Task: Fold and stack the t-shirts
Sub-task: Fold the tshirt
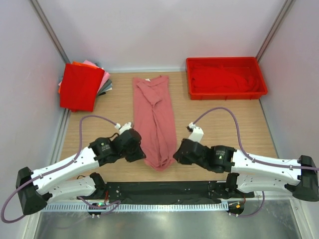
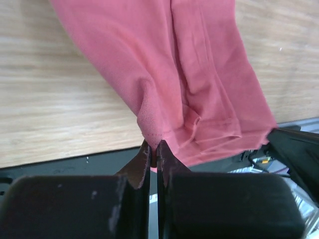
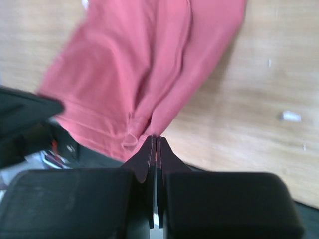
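Note:
A dusty salmon-pink t-shirt (image 1: 155,119) lies as a long narrow strip down the middle of the table, its near end between the two arms. My left gripper (image 1: 144,155) is shut on the cloth at the strip's near left edge; the left wrist view has the fabric (image 2: 194,79) pinched at the fingertips (image 2: 153,147). My right gripper (image 1: 175,155) is shut on the near right edge, the pink cloth (image 3: 139,69) caught between its tips (image 3: 156,139). A stack of folded t-shirts (image 1: 79,85), bright red on top, sits at the far left.
A rigid red plastic tray (image 1: 225,77) stands at the far right with red cloth in it. White walls close in on both sides. A black strip (image 1: 164,188) runs along the table's near edge behind the arm bases.

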Robot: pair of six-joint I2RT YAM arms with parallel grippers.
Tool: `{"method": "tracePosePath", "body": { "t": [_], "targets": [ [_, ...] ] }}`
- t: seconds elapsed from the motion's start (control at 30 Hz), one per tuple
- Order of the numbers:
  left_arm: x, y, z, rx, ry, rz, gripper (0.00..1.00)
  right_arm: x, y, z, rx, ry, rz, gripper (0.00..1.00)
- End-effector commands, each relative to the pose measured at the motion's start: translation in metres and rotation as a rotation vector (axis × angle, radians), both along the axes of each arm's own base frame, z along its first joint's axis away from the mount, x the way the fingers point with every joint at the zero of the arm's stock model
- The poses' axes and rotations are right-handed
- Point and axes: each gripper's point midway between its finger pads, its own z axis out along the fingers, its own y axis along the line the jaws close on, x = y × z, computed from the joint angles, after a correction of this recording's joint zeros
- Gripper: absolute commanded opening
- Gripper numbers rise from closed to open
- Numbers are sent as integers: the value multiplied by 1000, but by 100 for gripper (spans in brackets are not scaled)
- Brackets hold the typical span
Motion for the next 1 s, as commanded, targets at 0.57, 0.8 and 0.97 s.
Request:
{"method": "tracePosePath", "body": {
  "t": [0.57, 0.8, 0.97],
  "targets": [
    [158, 38, 8, 192, 41, -37, 0, 194, -8, 14, -164, -82, -48, 1],
    [204, 45, 4, 146, 79, 13, 0, 247, -1, 29, -153, -112, -4, 1],
    [229, 45, 3, 132, 80, 35, 0, 273, -1, 21, -190, -94, 5, 1]
  ]
}}
